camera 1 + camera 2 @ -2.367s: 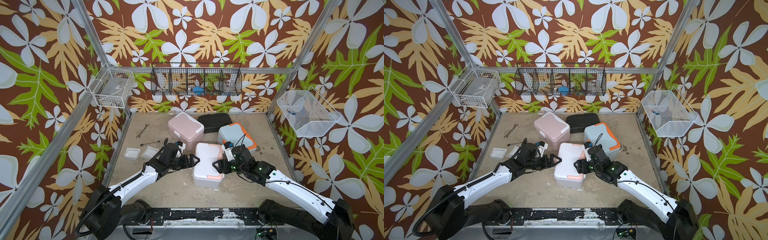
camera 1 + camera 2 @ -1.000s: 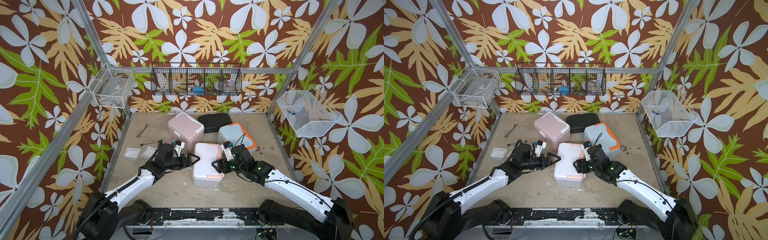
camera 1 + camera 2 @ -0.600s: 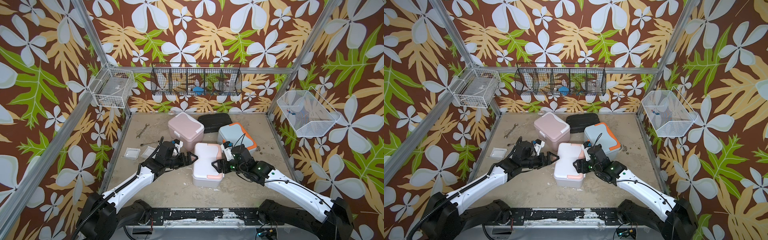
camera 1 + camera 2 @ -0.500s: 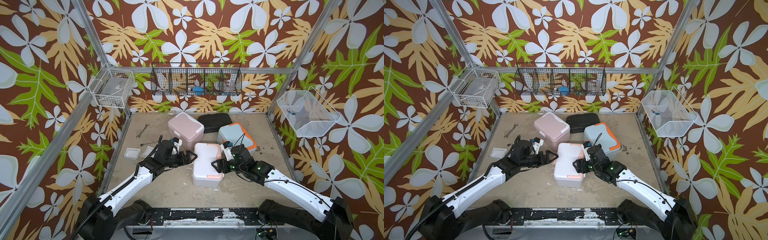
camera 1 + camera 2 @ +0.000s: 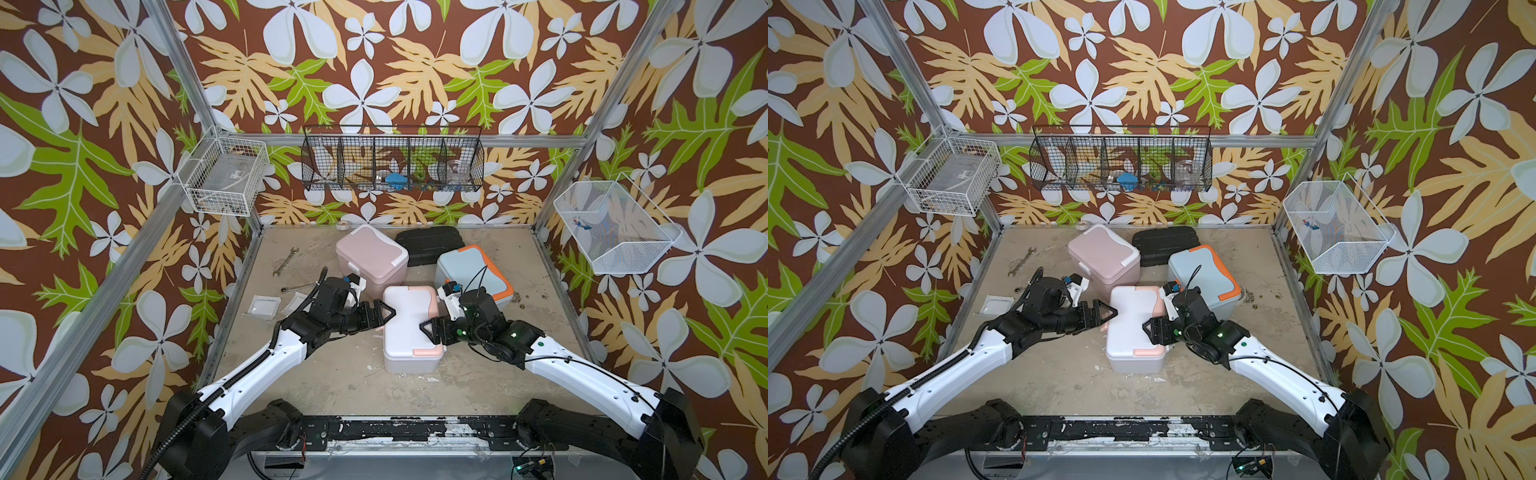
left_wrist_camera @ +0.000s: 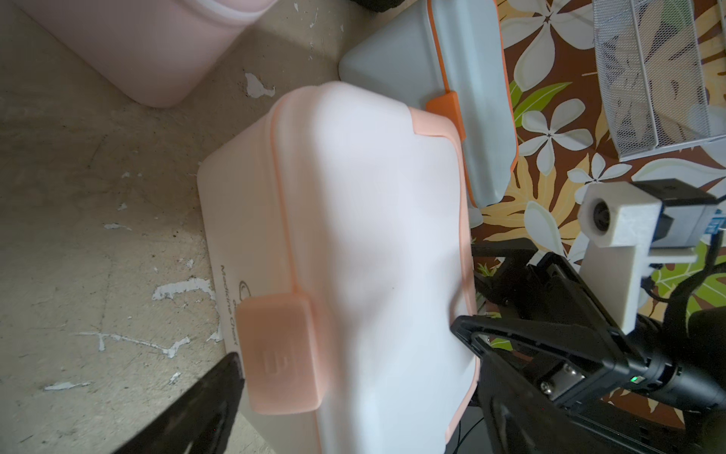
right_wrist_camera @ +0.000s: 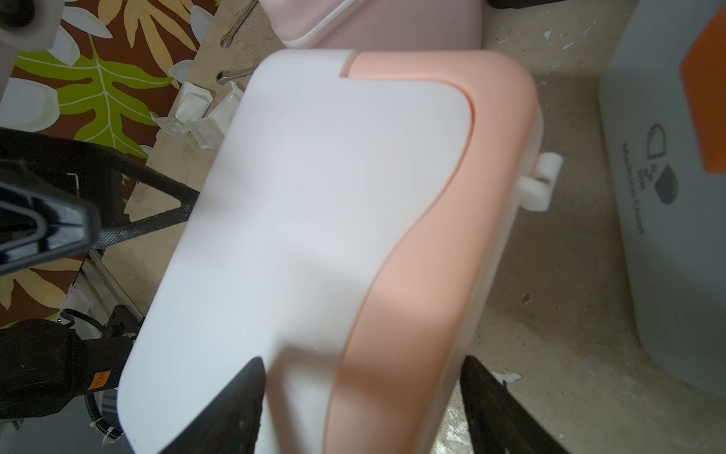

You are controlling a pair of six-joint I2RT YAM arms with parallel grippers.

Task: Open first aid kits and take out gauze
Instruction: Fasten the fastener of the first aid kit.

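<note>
We see the white box (image 5: 409, 320) mid-table, lid down and peach latch (image 6: 279, 353) fastened, just as before. Only the left claw (image 5: 384, 318) has shifted, creeping slightly rearward along the box's left edge, spread wide and empty. The right claw (image 5: 430, 329) stays part shut on the right edge, holding the box. We judge that opening has not begun; two gauze packets (image 5: 262, 306) lie by the left wall.
</note>
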